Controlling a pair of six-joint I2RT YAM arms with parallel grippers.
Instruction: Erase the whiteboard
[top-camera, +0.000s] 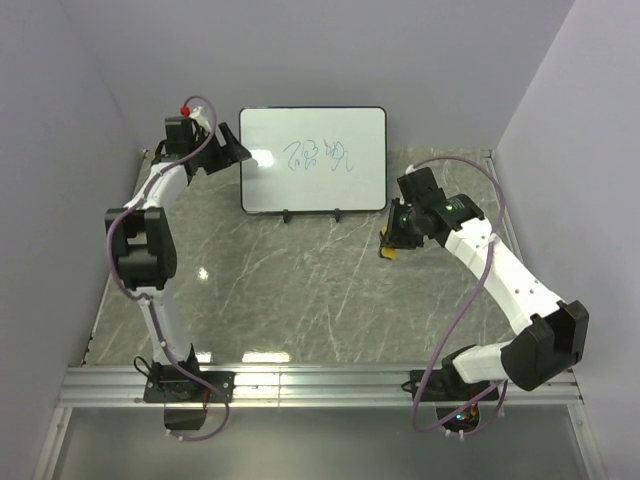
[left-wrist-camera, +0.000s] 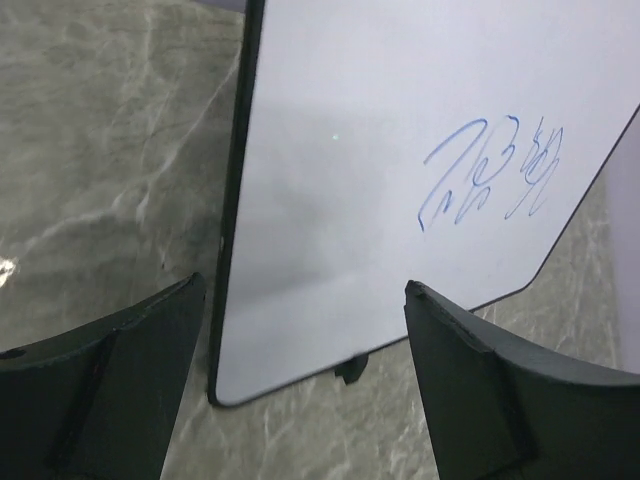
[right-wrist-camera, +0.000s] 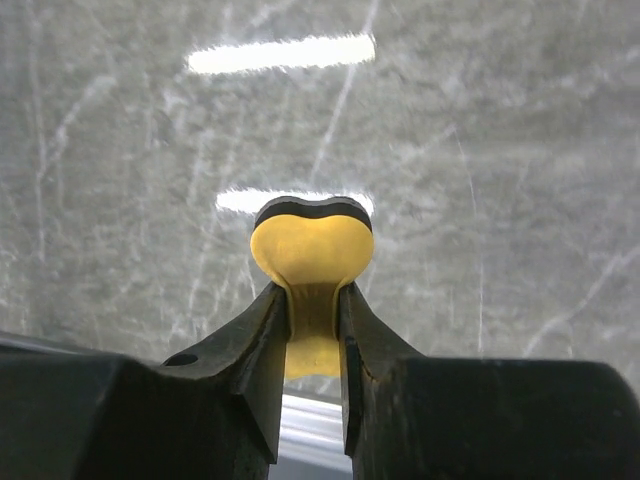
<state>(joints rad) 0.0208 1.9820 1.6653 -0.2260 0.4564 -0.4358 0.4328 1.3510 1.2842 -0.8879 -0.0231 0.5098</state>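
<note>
Bright, even overhead light; strip-lamp glare streaks the grey worktop (right-wrist-camera: 500, 200); left wrist view's near fingers (left-wrist-camera: 100, 395) dark, soft-focused.

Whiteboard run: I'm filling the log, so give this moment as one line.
left gripper: open at left edge of whiteboard | right gripper: shut on yellow eraser, away from board | blue scribble: unerased

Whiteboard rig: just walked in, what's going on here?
The right claw is shut on a yellow eraser, holding it over the table to the right of the whiteboard and clear of it. The left claw is open at the board's left edge, one finger on each side of the edge, not clamped on it. The blue scribbles are on the board, with no sign of wiping yet.
</note>
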